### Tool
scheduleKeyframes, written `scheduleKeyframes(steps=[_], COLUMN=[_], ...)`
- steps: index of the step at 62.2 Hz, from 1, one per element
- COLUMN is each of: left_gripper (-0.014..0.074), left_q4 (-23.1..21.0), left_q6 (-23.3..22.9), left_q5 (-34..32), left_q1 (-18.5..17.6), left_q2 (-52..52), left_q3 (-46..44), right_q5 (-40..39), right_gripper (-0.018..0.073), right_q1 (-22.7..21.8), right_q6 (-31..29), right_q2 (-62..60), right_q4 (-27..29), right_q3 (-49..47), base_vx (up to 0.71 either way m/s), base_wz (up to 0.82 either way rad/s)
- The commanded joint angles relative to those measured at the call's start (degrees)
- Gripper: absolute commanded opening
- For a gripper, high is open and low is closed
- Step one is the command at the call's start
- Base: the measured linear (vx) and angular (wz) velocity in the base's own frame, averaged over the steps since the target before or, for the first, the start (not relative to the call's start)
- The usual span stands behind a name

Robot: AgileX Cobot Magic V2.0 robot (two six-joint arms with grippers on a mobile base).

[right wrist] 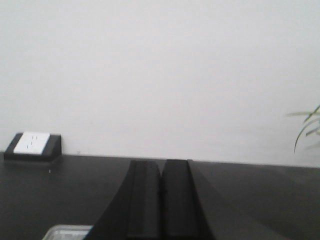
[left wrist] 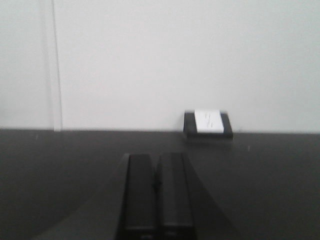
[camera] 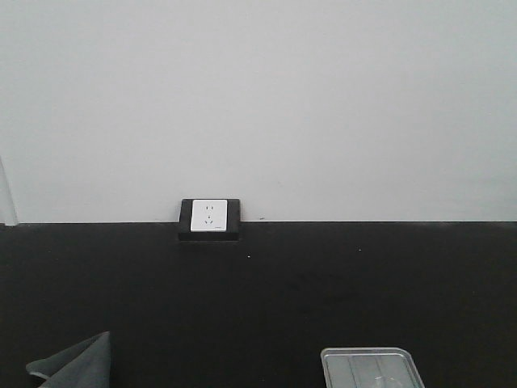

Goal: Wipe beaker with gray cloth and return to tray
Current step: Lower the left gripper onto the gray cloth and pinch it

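Work is only starting. The gray cloth [camera: 77, 364] lies near left on the desk [camera: 323, 283], the tray [camera: 371, 368] near right. The left tool [left wrist: 156, 160] and the right tool [right wrist: 161, 165] are closed, empty. No beaker shows, maybe out of view. Next, a tool must open for the cloth.

The matte black, two-fingered left gripper [left wrist: 158, 185] reaches straight forward from the bottom edge of its wrist view, held roughly level. Its two flat, bar-shaped fingers [left wrist: 141, 195] lie side by side, pressed together with only a thin seam between them and nothing clamped there. The matte black right gripper [right wrist: 161, 192] takes the same pose: pointing forward, level, its long rectangular fingers [right wrist: 177, 200] closed against each other and empty.
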Motion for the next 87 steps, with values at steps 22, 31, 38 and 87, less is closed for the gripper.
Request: scheduleKeyframes(steps=[22, 31, 38, 87], left_gripper=[0.0018, 0.0066, 0.0129, 0.0541], left_q4=[-0.19, -0.19, -0.19, -12.56], left_q6=[-0.07, -0.07, -0.07, 9.43], left_q5=[20.77, 26.08, 26.62, 38.55], left_q1=[-0.04, -0.04, -0.04, -2.73], left_q2=[15.41, 25.16, 30.96, 72.35], left_q3=[-39.28, -43.09, -43.06, -60.79], right_q5=[19.74, 24.02, 23.62, 22.99], right_gripper=[-0.0008, 0.0000, 0.0029, 0.0493], right_q1=[0.05, 0.05, 0.05, 0.05], right_q6=[-0.05, -0.05, -0.05, -0.05], right_q2=[16.12, 23.73, 28.23, 33.39], right_q4=[0.12, 0.07, 0.13, 0.13], right_q3=[-34.54, -38.07, -38.15, -37.97], base_vx=[0.00, 0.00, 0.00, 0.00], base_wz=[0.00, 0.00, 0.00, 0.00])
